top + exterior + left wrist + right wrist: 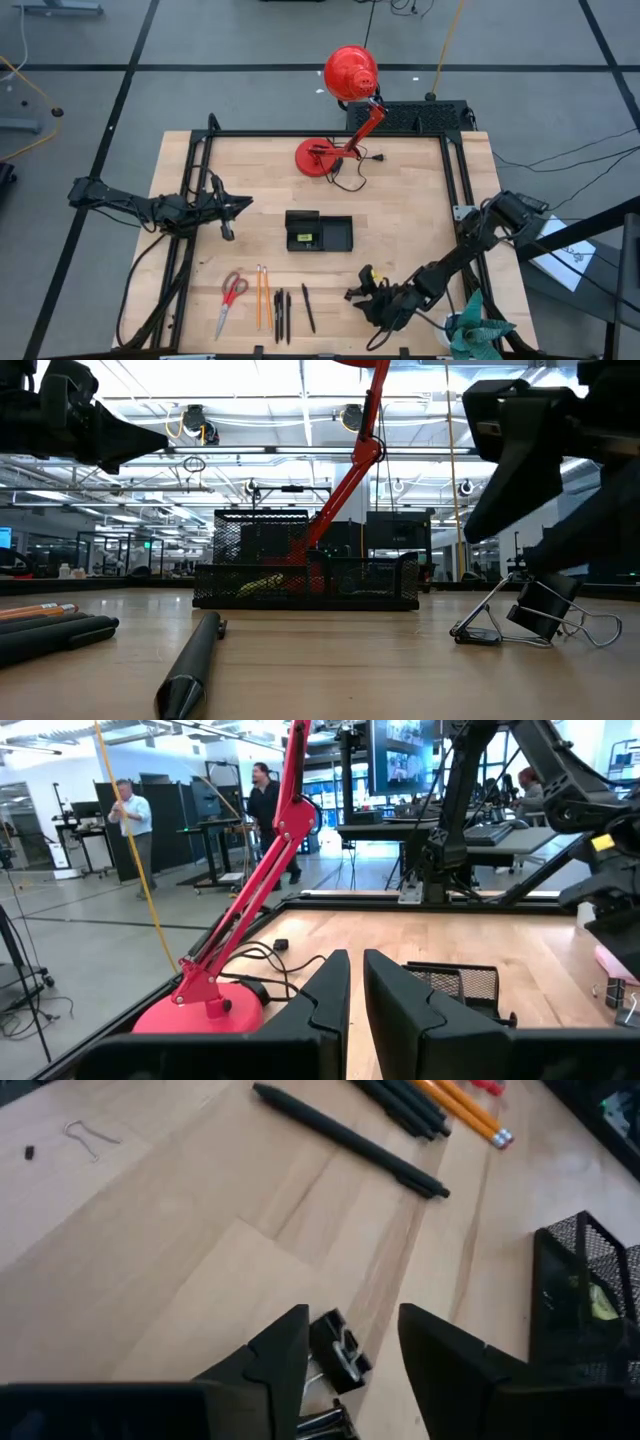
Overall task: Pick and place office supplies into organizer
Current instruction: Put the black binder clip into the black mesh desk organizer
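My right gripper [350, 1320] is open near the table's near edge [358, 292], its fingers hovering on either side of a small black binder clip [338, 1350] without touching it. The clip [540, 610] rests on the table on its body and wire handles. The black mesh organizer [318, 232] stands mid-table with a yellow-green piece [305, 238] inside. Red-handled scissors [232, 295], two orange pencils [262, 295] and black pens [282, 315] lie flat by the near edge. My left gripper [238, 206] waits shut at the left, above the table. A pink pad [612, 965] shows under the right arm.
A red desk lamp [345, 80] stands on its round base [318, 158] at the far side, its black cord [350, 180] lying beside it. A loose bent wire [90, 1135] lies on the wood. A black frame [455, 180] borders the table. People stand in the room beyond.
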Robot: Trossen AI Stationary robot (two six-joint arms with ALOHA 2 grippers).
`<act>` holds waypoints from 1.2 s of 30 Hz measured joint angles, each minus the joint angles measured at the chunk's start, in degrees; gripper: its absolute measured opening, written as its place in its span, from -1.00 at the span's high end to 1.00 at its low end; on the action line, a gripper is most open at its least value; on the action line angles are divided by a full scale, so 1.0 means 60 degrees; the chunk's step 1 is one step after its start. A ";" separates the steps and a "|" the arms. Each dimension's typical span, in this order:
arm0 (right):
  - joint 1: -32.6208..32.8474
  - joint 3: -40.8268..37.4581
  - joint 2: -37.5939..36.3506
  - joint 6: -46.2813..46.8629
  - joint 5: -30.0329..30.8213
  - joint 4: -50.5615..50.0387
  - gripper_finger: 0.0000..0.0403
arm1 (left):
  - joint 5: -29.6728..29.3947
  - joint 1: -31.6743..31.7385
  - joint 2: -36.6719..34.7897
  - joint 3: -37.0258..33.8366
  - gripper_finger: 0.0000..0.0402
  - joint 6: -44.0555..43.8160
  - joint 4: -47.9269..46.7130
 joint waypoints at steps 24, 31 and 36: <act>-0.0473 0.0007 0.0208 0.0035 -0.0759 -0.0351 0.70 | -0.0001 0.0000 0.0001 0.0000 0.79 0.0137 0.0000; -0.0573 0.0007 0.0199 0.0182 -0.0744 -0.0294 0.94 | -0.0005 0.0000 0.0001 0.0000 0.79 0.0168 0.0000; -0.0586 0.0009 0.0201 0.0070 -0.0785 0.0052 0.97 | -0.0005 0.0000 -0.0002 0.0000 0.79 0.0098 0.0003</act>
